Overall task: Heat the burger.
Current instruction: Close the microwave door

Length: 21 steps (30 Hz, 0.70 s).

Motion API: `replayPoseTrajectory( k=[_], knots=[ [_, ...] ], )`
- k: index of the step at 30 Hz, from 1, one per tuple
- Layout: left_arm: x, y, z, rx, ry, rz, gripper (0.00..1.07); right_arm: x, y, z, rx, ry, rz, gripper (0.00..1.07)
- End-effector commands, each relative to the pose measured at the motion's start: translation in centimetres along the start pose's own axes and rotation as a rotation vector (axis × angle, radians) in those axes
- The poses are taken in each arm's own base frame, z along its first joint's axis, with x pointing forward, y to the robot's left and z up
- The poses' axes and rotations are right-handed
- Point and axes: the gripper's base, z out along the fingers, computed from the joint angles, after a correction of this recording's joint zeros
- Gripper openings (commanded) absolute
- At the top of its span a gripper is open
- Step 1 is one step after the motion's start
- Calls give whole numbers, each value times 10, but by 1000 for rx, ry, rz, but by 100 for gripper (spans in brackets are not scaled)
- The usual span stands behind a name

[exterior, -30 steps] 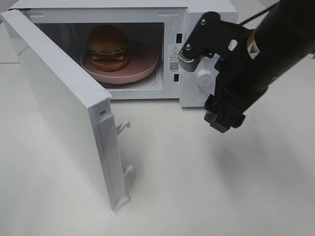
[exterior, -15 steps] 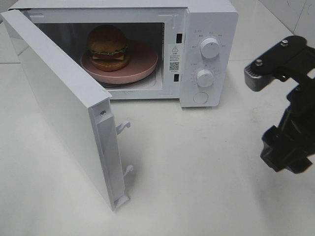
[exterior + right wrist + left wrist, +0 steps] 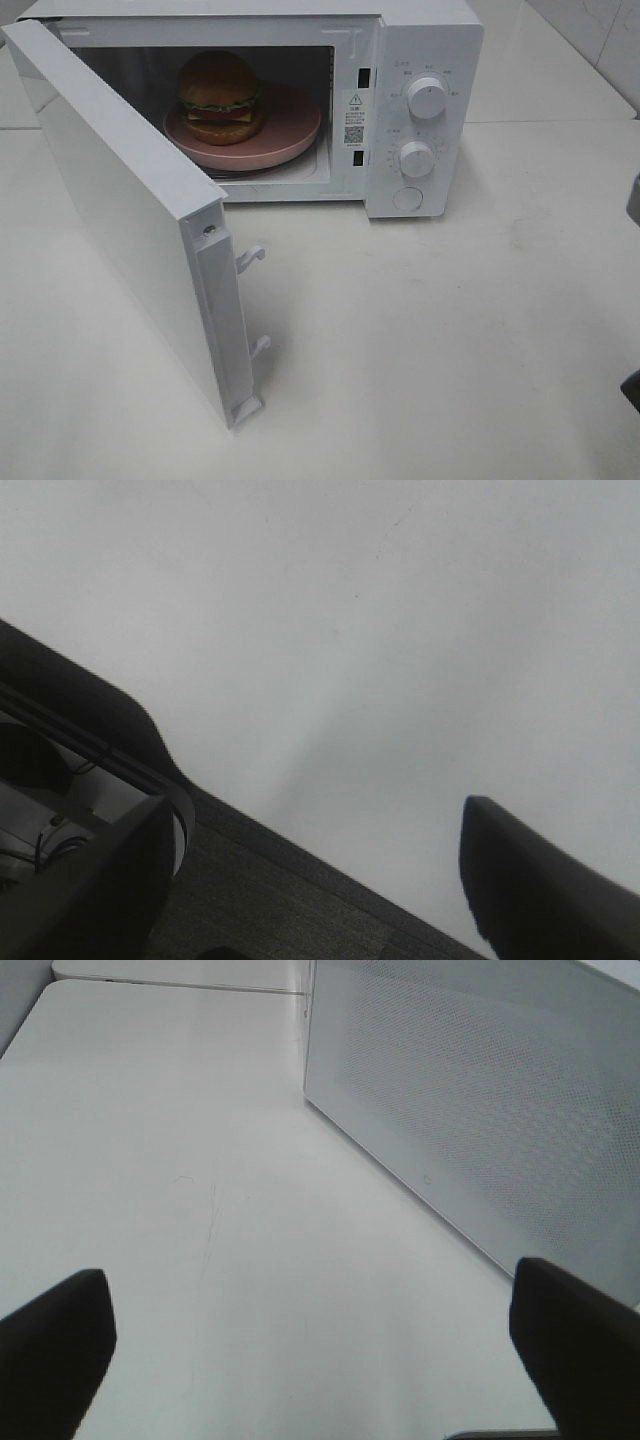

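In the exterior high view, the microwave (image 3: pixel 440 60) is cut off by the upper edge of the frame, and the lower left of the pink plate (image 3: pixel 290 135) is hidden behind the open door (image 3: pixel 120 230). The print on the sticker (image 3: pixel 354 128) and around the dials (image 3: pixel 427 97) is too small to be read. At the right edge, only slivers of the right arm (image 3: pixel 634 390) are seen. The fingers (image 3: pixel 60 1345) of the left gripper (image 3: pixel 310 1295) and the blurred ones of the right gripper (image 3: pixel 315 835) are cut off by the frame edges.

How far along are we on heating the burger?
Done: the burger sits on the pink plate inside the microwave. In hand: nothing; the left gripper and right gripper are both open and empty. Left: the door stands wide open and needs shutting, then the knobs need setting.
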Motion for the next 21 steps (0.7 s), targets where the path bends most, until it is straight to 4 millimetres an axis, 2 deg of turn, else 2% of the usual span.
replayPoseTrajectory(
  k=[1, 9, 21],
  knots=[
    [0, 0, -2, -4, -29, 1, 100, 16, -2, -2, -4, -1, -4, 76],
    [0, 0, -2, -4, -29, 1, 100, 46, -7, -10, -17, -107, 20, 76],
    [0, 0, -2, -4, -29, 1, 100, 66, -19, -22, 24, -293, 204, 76]
  ],
)
